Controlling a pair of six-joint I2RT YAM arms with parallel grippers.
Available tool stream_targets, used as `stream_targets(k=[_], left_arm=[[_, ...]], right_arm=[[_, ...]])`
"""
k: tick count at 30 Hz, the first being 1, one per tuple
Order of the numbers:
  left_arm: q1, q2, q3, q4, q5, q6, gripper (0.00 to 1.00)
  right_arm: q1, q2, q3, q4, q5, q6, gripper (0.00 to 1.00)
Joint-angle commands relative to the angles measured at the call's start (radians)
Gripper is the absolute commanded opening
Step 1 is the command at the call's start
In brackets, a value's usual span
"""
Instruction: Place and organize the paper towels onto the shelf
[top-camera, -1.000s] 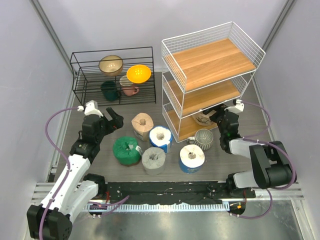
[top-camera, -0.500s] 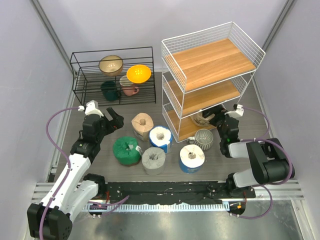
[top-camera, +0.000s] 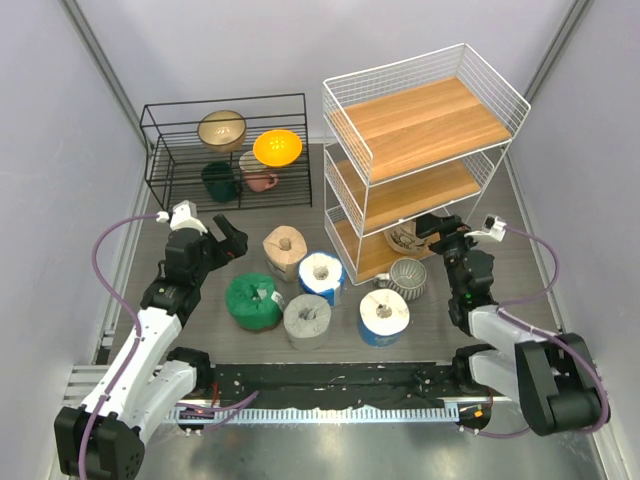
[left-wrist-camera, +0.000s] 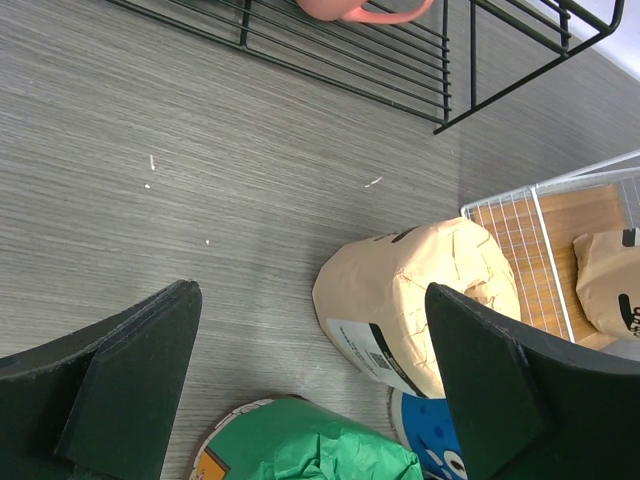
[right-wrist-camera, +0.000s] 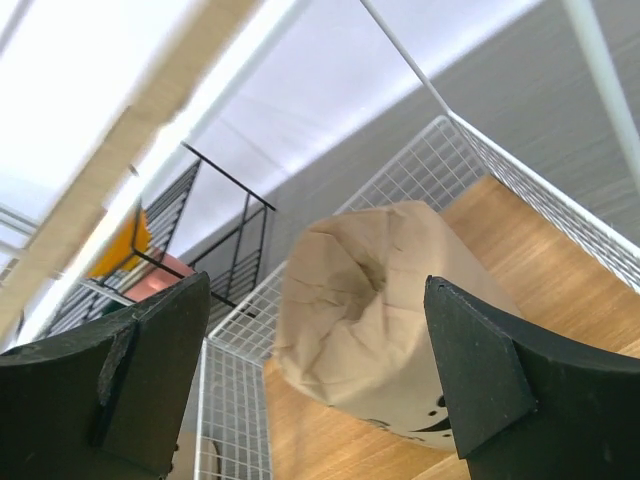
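The shelf (top-camera: 420, 150) stands at the back right. One tan roll (top-camera: 405, 238) lies on its bottom board; in the right wrist view this roll (right-wrist-camera: 390, 310) rests on the wood (right-wrist-camera: 560, 270). My right gripper (top-camera: 440, 224) is open just outside that tier and faces the roll without touching it (right-wrist-camera: 315, 290). On the table stand a tan roll (top-camera: 284, 250), a white and blue roll (top-camera: 322, 273), a green roll (top-camera: 252, 300), a grey roll (top-camera: 307, 320) and a second white and blue roll (top-camera: 384, 316). My left gripper (top-camera: 226, 240) is open and empty, left of the tan roll (left-wrist-camera: 420, 290).
A ribbed mug (top-camera: 408, 277) stands in front of the shelf's bottom tier, between it and the front white and blue roll. A low black wire rack (top-camera: 225, 150) with bowls and mugs is at the back left. Grey walls close in both sides.
My right arm has drawn back and swung right at the shelf's bottom tier, gripper open. The tan roll stays on the board. My left arm has not moved.
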Motion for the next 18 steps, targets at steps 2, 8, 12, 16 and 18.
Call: stream_targets(k=[2, 8, 12, 16, 18], left_arm=[[-0.002, -0.009, -0.003, 0.042, 0.016, -0.008, 1.0], [-0.004, -0.011, -0.005, 0.042, 0.021, -0.012, 1.0], [-0.004, -0.009, -0.003, 0.045, 0.024, -0.016, 1.0], [-0.004, -0.003, -0.009, 0.052, 0.022, -0.025, 1.0], [-0.004, 0.002, -0.016, 0.067, 0.028, -0.036, 1.0]], right_arm=[[-0.003, -0.16, 0.018, -0.131, 0.018, -0.015, 0.93], [-0.005, -0.374, 0.038, -0.46, -0.006, -0.033, 0.93], [-0.002, -0.463, 0.171, -0.752, -0.066, -0.081, 0.93], [0.011, -0.446, 0.276, -0.989, -0.064, -0.116, 0.96], [0.012, -0.446, 0.27, -1.005, -0.028, -0.121, 0.96]])
